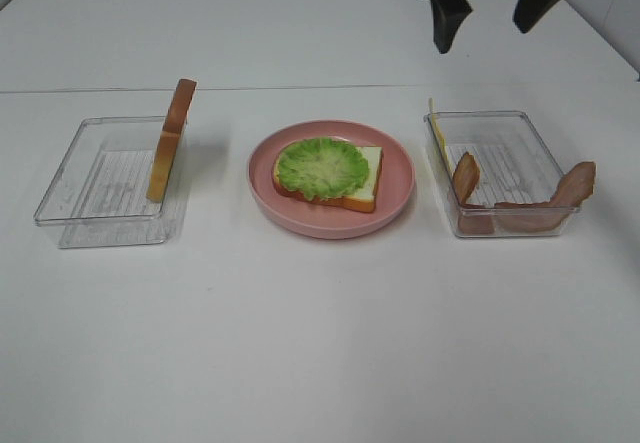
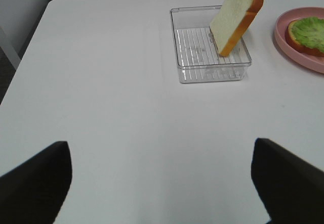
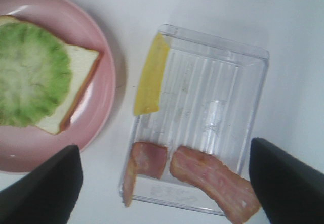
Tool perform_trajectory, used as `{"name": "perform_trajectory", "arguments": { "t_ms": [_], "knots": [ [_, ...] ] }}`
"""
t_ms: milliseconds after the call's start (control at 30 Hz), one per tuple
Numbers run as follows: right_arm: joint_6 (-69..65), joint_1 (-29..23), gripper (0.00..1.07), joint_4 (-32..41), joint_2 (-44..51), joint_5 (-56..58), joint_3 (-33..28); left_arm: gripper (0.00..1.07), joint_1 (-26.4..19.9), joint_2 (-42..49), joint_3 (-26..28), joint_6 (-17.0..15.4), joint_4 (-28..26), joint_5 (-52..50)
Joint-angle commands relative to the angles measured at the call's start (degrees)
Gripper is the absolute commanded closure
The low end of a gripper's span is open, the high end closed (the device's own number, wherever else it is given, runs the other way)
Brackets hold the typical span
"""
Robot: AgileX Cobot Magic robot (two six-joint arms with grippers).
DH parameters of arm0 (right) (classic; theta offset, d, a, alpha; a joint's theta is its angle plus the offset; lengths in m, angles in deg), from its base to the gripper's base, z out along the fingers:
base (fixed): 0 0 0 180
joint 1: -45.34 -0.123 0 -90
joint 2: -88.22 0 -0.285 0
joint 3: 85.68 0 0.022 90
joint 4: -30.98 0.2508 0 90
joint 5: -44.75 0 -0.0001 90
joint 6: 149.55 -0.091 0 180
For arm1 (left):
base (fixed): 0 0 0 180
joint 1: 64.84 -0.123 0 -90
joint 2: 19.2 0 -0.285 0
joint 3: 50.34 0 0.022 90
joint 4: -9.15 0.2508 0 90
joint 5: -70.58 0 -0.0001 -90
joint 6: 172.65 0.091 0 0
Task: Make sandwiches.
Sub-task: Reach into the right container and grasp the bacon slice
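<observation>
Two bacon strips (image 1: 572, 187) drape over the right tray (image 1: 490, 115)'s wall, so the right gripper (image 1: 483, 33), wide open and empty above it, could snag the rim and drag the tray, while the unfinished sandwich (image 1: 322, 168) sits on the pink plate (image 1: 400, 199); the left gripper (image 2: 162, 183) also gapes empty.

Bare white table (image 1: 320, 353) lies open along the whole near side. Three obstacles stand across the middle: a left tray (image 1: 62, 191) with a bread slice (image 1: 170, 148) upright against its right wall, a low pink plate (image 1: 396, 199), and a right tray (image 1: 512, 151) with cheese (image 3: 149, 75) and bacon (image 1: 576, 185) poking above its rim. Gaps separate them, the narrowest between plate and right tray.
</observation>
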Motion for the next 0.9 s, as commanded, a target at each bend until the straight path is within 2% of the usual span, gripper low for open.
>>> {"name": "perform_trajectory", "arguments": {
  "t_ms": [33, 67, 133, 267, 333, 433, 500, 533, 600, 633, 667, 700, 733, 800, 867, 900],
  "knots": [
    [1.15, 6.02, 0.2, 3.61, 0.52, 5.1, 0.0, 0.18, -0.29, 1.15, -0.11, 0.06, -0.11, -0.11],
    [1.15, 6.02, 0.2, 3.61, 0.52, 5.1, 0.0, 0.18, -0.29, 1.15, -0.11, 0.06, -0.11, -0.11],
    [2.64, 10.37, 0.2, 7.05, 0.52, 6.65, 0.0, 0.18, -0.29, 1.15, -0.11, 0.06, -0.11, -0.11],
    [3.44, 13.81, 0.2, 9.28, 1.03, 6.76, -0.69, 0.18, -0.29, 1.15, -0.11, 0.06, -0.11, -0.11],
    [3.5, 16.62, 0.2, 9.4, 2.69, 6.53, -4.18, 0.18, -0.29, 1.15, -0.11, 0.06, -0.11, -0.11],
    [3.5, 17.65, 0.2, 9.45, 3.21, 6.13, -5.44, 0.18, -0.29, 1.15, -0.11, 0.06, -0.11, -0.11],
    [4.58, 21.14, 0.2, 12.03, 6.82, 2.29, -13.06, 0.18, -0.29, 1.15, -0.11, 0.06, -0.11, -0.11],
    [4.58, 21.14, 0.2, 12.03, 6.82, 2.29, -13.06, 0.18, -0.29, 1.15, -0.11, 0.06, -0.11, -0.11],
    [4.98, 22.98, 0.2, 13.52, 9.51, -0.97, -19.14, 0.18, -0.29, 1.15, -0.11, 0.06, -0.11, -0.11],
    [4.98, 22.98, 0.2, 13.52, 9.51, -0.97, -19.14, 0.18, -0.29, 1.15, -0.11, 0.06, -0.11, -0.11],
    [5.73, 23.95, 0.2, 13.69, 11.34, -2.64, -23.38, 0.18, -0.29, 1.15, -0.11, 0.06, -0.11, -0.11],
    [5.73, 23.95, 0.2, 13.69, 11.34, -2.64, -23.38, 0.18, -0.29, 1.15, -0.11, 0.06, -0.11, -0.11],
    [6.07, 24.92, 0.2, 14.5, 12.78, -4.7, -27.04, 0.18, -0.29, 1.15, -0.11, 0.06, -0.11, -0.11],
    [6.25, 25.21, 0.2, 14.9, 13.35, -5.61, -28.59, 0.18, -0.29, 1.15, -0.11, 0.06, -0.11, -0.11],
    [7.16, 25.67, 0.2, 15.07, 14.09, -8.59, -33.75, 0.18, -0.29, 1.15, -0.11, 0.06, -0.11, -0.11],
    [7.16, 25.67, 0.2, 15.07, 14.09, -8.59, -33.75, 0.18, -0.29, 1.15, -0.11, 0.06, -0.11, -0.11]
  ]
}}
